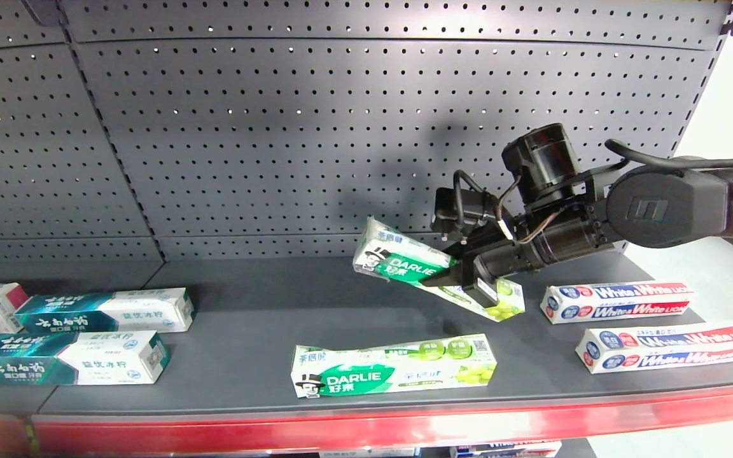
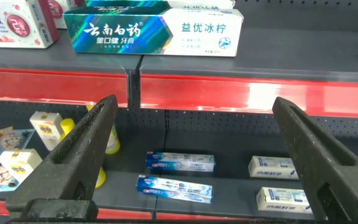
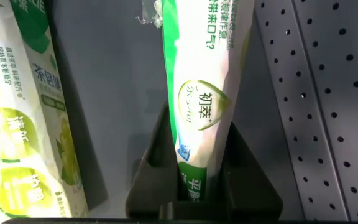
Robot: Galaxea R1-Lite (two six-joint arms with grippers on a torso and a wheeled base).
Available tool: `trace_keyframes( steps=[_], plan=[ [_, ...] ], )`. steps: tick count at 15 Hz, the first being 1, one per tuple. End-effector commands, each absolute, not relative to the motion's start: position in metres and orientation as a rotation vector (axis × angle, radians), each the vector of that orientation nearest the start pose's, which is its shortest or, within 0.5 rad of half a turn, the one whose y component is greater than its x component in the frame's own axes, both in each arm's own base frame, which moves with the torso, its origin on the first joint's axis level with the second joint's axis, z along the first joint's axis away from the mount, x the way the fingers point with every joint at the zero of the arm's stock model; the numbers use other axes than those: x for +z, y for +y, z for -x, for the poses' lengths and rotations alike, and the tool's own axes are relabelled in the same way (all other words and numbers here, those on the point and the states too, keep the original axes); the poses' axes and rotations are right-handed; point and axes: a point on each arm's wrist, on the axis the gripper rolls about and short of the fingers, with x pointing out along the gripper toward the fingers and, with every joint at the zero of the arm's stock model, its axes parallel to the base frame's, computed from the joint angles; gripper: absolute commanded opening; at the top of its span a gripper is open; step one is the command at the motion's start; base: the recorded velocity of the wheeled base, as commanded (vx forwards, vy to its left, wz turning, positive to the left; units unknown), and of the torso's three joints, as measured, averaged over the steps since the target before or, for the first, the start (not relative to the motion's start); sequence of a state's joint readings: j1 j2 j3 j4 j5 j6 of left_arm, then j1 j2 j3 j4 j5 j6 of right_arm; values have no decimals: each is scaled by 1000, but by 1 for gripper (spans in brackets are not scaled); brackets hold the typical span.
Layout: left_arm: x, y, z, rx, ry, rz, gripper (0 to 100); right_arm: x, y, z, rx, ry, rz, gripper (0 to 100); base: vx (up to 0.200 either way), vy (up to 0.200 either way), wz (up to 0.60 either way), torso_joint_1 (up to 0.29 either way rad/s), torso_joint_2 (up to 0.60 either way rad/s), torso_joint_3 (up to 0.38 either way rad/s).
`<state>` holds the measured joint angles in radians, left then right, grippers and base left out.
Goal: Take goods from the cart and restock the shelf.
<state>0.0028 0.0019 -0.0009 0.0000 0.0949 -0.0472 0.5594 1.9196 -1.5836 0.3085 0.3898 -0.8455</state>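
Note:
My right gripper (image 1: 452, 275) is shut on a green and white toothpaste box (image 1: 404, 264), held tilted just above the dark shelf (image 1: 245, 343), its far end raised toward the pegboard. In the right wrist view the same box (image 3: 204, 93) runs up from between the black fingers (image 3: 151, 168). A second green toothpaste box (image 1: 392, 366) lies flat near the shelf's front edge, and shows beside the held one as a green box (image 3: 30, 124). My left gripper (image 2: 194, 155) is open below the shelf's red front lip (image 2: 229, 93), with nothing between its fingers.
Two red, white and blue toothpaste boxes (image 1: 621, 300) (image 1: 665, 346) lie at the shelf's right. Teal toothpaste boxes (image 1: 105, 312) (image 1: 67, 357) lie at the left. More boxes (image 2: 179, 163) sit on a lower shelf. The pegboard back wall (image 1: 277, 140) stands behind.

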Motion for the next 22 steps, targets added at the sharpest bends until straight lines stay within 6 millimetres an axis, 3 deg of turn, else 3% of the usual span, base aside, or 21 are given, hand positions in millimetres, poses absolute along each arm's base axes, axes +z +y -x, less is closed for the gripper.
trace_keyframes(
  steps=[1,22],
  plan=[
    [76,2,23,98,-1,47,100,236,205,-311,1144,235,808,0,0,0,0,0,0,0],
    [76,2,23,98,-1,47,100,213,219,-321,1208,258,811,0,0,0,0,0,0,0]
  ],
)
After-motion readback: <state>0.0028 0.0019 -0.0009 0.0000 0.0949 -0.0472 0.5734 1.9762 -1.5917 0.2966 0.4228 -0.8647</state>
